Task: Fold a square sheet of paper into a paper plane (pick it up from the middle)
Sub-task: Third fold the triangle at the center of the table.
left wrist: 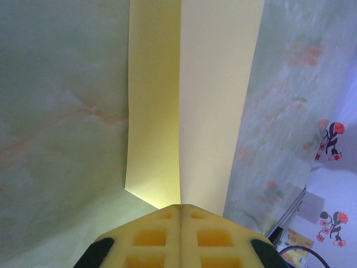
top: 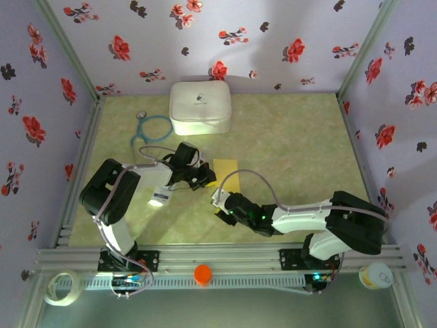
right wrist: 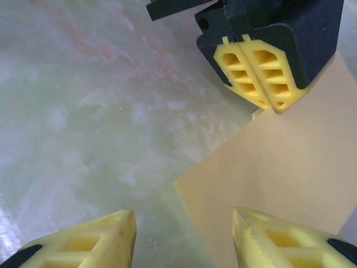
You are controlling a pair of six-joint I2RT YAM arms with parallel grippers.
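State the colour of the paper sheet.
The square sheet of paper is plain yellow, best in the left wrist view.

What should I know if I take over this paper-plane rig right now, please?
Left pincer: shut on an edge of the thin yellow square sheet of paper, at its centre crease.
Right pincer: open, hovering over a corner of the sheet, holding nothing.
Done: one centre crease shows; the sheet lies mid-table.
Left: the nose and wing folds; no plane shape yet.
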